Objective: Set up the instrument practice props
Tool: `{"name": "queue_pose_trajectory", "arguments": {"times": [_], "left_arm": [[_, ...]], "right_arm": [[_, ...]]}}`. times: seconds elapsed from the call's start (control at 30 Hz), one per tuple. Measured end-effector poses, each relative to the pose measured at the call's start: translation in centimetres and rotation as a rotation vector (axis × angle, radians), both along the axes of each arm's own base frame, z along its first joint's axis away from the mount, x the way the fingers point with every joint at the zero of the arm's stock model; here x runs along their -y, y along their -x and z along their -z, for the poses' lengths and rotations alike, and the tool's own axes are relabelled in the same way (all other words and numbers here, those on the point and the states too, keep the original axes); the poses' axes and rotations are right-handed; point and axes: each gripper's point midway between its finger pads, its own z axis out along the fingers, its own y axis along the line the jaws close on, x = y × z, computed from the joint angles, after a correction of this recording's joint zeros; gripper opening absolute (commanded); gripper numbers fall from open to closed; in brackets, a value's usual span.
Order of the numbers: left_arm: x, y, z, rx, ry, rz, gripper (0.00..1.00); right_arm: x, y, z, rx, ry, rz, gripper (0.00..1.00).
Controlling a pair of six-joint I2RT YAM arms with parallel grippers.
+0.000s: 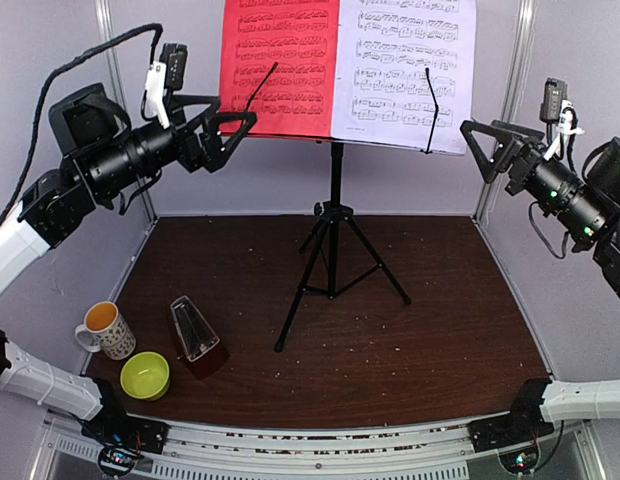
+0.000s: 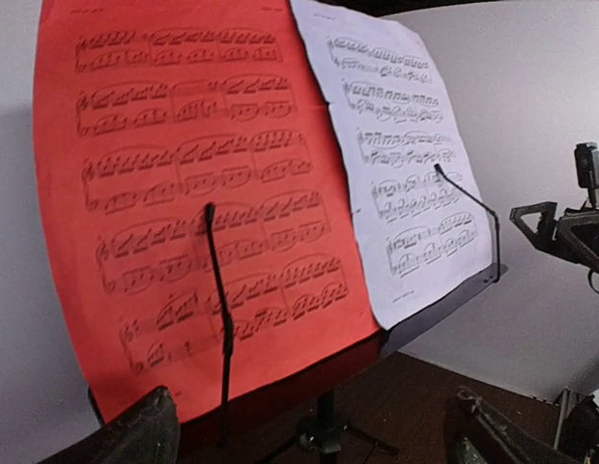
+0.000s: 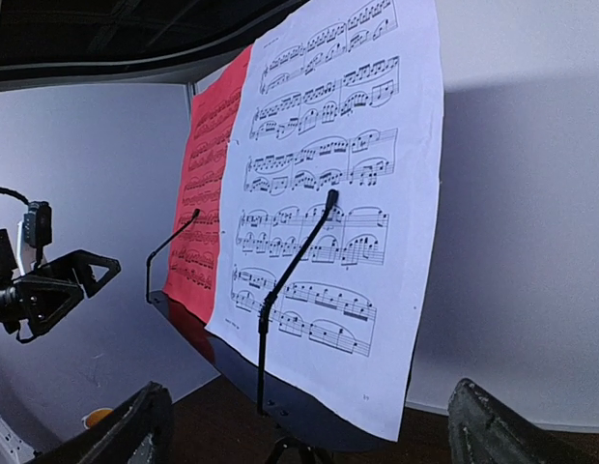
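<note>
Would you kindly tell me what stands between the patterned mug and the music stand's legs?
The dark-red metronome stands between them on the table, apart from both, as the top external view shows.

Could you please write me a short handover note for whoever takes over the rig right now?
Left hand: open, empty, raised beside the red sheet's left edge.
Right hand: open, empty, raised to the right of the white sheet.
Stand: upright mid-table, red sheet left and white sheet right on its desk, each behind a wire holder.
Metronome: on the table, front left, by the mug and bowl.
Done: both sheets are up.
Left: probably only the metronome, if it needs moving or uncovering.
</note>
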Motion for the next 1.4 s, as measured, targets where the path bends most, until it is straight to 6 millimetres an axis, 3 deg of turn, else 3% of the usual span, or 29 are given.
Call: {"name": "queue_pose_trajectory", "arguments": {"times": [0.1,0.3,0.5,0.67,0.83,1.03,1.4], "left_arm": [[-2.5,-0.1,3.4,-0.079,-0.030,-0.071,0.98],[-7.2,0.4,11.6,-0.273,-0.090,-0.223,0.98],[-11.6,1.2,18.2,-0.452,-0.114,-0.391,0.98],[-13.9,1.7,22.6,-0.578,-0.147,-0.498,0.98],[-15.0,2.2,26.6,-0.683,-0.210,-0.558,0.98],[-15.0,2.4,29.0,-0.749,-0.241,-0.572,0.98],[-12.7,3.8,33.2,-0.803,-0.415,-0.414,0.91]], "right_arm": [[0.7,0.7,1.6,-0.025,0.020,0.001,1.00],[1.1,1.1,7.0,-0.116,0.059,-0.004,1.00],[-0.6,-0.4,14.4,-0.274,0.120,-0.024,1.00],[-2.0,-1.4,18.6,-0.380,0.149,-0.050,1.00],[-2.7,-1.7,19.3,-0.405,0.129,-0.071,1.00],[-3.5,-2.0,19.8,-0.425,0.104,-0.093,1.00],[-4.4,-2.2,20.5,-0.446,0.084,-0.130,1.00]]}}
